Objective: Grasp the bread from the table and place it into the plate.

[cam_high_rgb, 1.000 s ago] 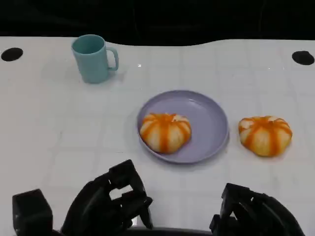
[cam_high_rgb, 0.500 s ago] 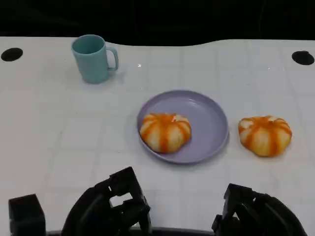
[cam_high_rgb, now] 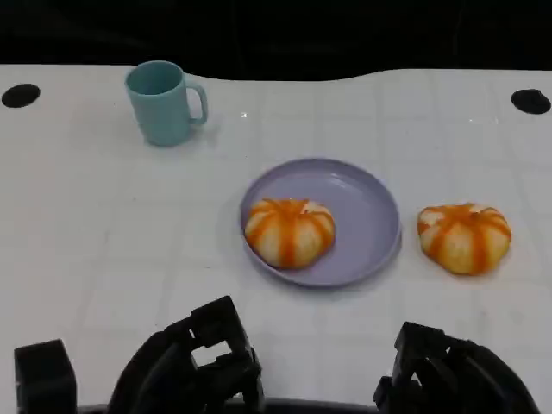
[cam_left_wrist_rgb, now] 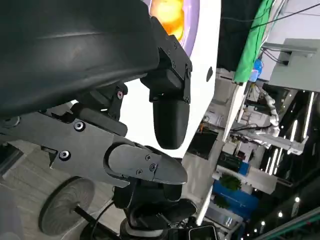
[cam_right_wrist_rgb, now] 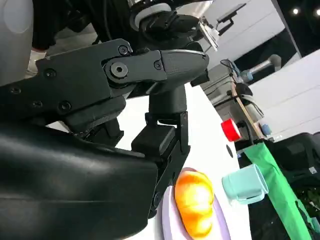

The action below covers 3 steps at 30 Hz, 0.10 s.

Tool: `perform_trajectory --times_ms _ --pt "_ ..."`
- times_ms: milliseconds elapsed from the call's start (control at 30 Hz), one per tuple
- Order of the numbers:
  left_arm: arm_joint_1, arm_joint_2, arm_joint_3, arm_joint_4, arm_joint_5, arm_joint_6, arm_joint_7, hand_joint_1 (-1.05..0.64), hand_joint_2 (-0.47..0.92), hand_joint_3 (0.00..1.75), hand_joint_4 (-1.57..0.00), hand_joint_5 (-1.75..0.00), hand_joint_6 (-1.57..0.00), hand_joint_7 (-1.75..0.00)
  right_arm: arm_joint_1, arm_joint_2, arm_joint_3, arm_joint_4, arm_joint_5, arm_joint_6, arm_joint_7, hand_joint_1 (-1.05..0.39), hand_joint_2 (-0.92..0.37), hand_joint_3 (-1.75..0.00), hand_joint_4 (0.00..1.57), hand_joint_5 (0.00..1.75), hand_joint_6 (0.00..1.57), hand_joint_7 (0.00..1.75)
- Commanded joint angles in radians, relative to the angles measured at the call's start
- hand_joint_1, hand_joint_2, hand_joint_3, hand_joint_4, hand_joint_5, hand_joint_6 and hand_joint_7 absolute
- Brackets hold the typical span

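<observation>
left hand [cam_high_rgb: 194, 366] lower left, fingers curled, empty | right hand [cam_high_rgb: 448, 379] lower right, curled, empty | orange-striped round bread [cam_high_rgb: 465, 237] right of lavender round plate [cam_high_rgb: 366, 207] | second orange-striped bread [cam_high_rgb: 290, 231] on plate

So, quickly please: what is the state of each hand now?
Left hand: holds nothing; open or closed cannot be told.
Right hand: holds nothing; open or closed cannot be told.

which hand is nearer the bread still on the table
Right. The right hand sits at the near edge almost directly below the bread on the table. The left hand is farther away, at the lower left.
</observation>
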Motion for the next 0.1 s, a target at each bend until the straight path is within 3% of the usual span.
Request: perform_trajectory --times_ms 33,100 --pt "-0.003 0.000 0.011 0.023 -0.008 -0.006 -0.023 -0.57 0.92 0.09 -0.78 -1.75 -0.55 -1.75 0.000 -0.013 -0.013 0.001 0.004 0.001 -0.004 -0.71 -0.92 -0.24 0.86 1.61 0.77 1.38" --pt "-0.003 -0.002 0.012 0.026 -0.005 -0.010 -0.024 -0.59 0.92 0.08 -0.78 -1.75 -0.55 -1.75 0.002 -0.013 -0.014 0.001 0.004 0.001 -0.003 -0.71 -0.92 -0.24 0.86 1.61 0.77 1.39"
